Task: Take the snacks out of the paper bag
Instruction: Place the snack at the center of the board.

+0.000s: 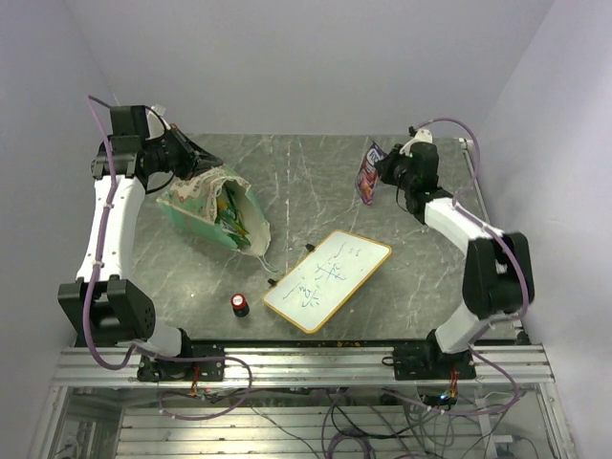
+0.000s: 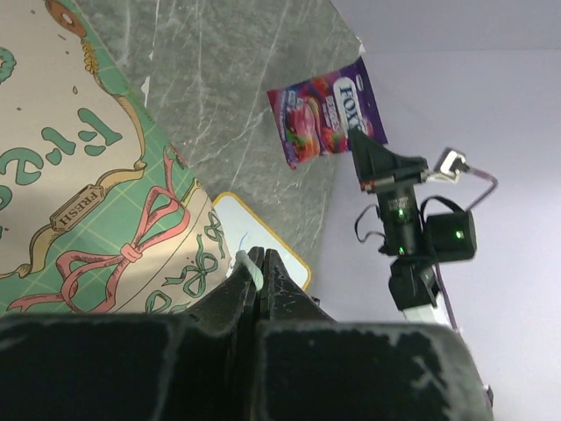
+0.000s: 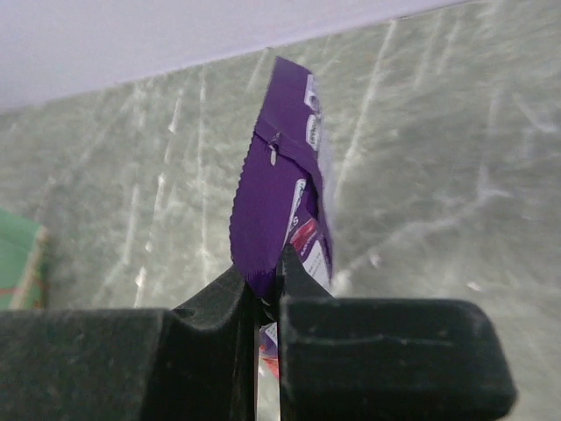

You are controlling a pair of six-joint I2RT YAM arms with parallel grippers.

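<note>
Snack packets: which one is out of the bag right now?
The purple packet, pinched in the right tool at the table's far right; the green packets lie inside the paper bag.

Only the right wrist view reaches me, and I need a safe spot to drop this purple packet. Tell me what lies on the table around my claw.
Observer: Top view: a whiteboard lies near the middle of the table, nearer the bases than your purple packet.
Operator: Report the bag.
Observer: The paper bag lies tilted at the far left, mouth open, with green-and-white packets showing inside.
Operator: Say what the left claw is doing.
Observer: Left wrist view: the left claw is shut on the bag's white string handle.
</note>
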